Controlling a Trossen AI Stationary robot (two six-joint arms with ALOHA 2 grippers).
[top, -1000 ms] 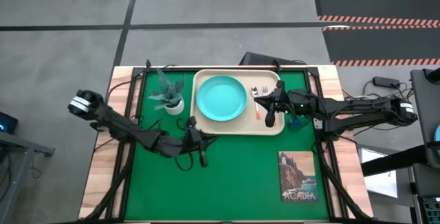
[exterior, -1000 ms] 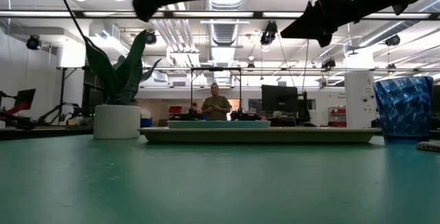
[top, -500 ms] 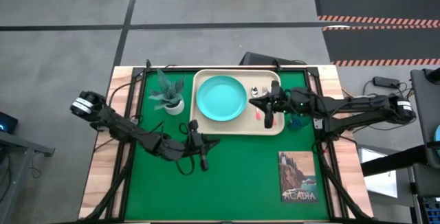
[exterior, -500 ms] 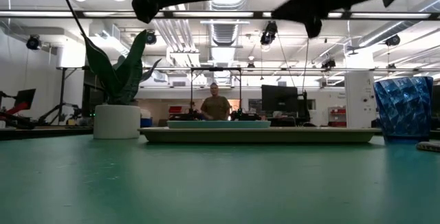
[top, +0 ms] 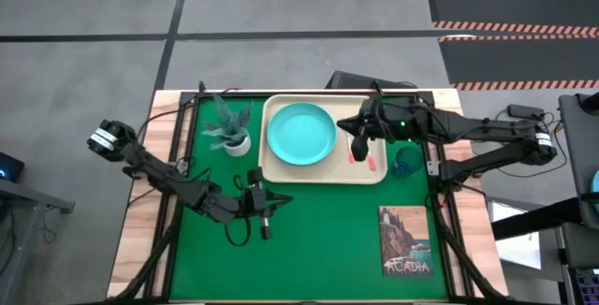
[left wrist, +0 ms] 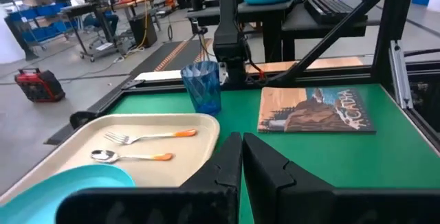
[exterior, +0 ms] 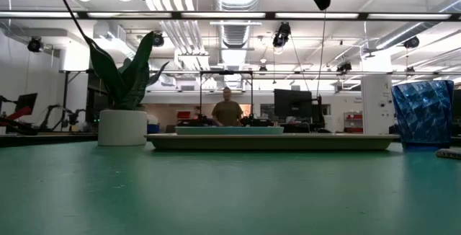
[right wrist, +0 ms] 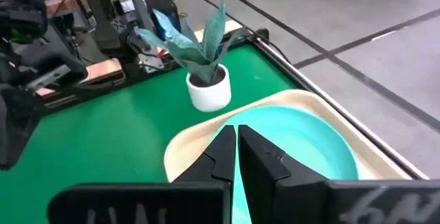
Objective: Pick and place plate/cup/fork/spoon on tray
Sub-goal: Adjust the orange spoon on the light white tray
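Green felt covers the counter (top: 318,230), with a workshop hall of pipes and ceiling lights behind it and a person (exterior: 227,111) standing far back in the low view.

Past the left tool (top: 263,213), whose two fingers are pressed together on nothing, lies the tray (top: 323,172). It holds the plate (top: 301,134), and beside the plate the fork (left wrist: 148,137) and spoon (left wrist: 130,157) lie side by side, handles to the right. The cup stands upright on the felt just off the tray's edge, empty as far as I can see. To the right of it lies a picture book (left wrist: 316,110), flat on the felt.

The right tool (top: 359,130) hangs over the tray, above the cutlery, its fingers closed together and empty. Ahead of it sit the plate and, farther on, a potted plant (right wrist: 207,59) off the tray's corner.

From above, that tool's arm covers part of the cutlery, so only the orange handles show clearly; the left wrist view shows tines and bowl plainly. From counter height the tray is a thin band with the plate's rim just above it, the cutlery hidden behind the rim, and the cup (exterior: 423,112) looms near the edge. Both tools there are only dark shapes along the ceiling. The right wrist view shows the plate half hidden by its own fingers.
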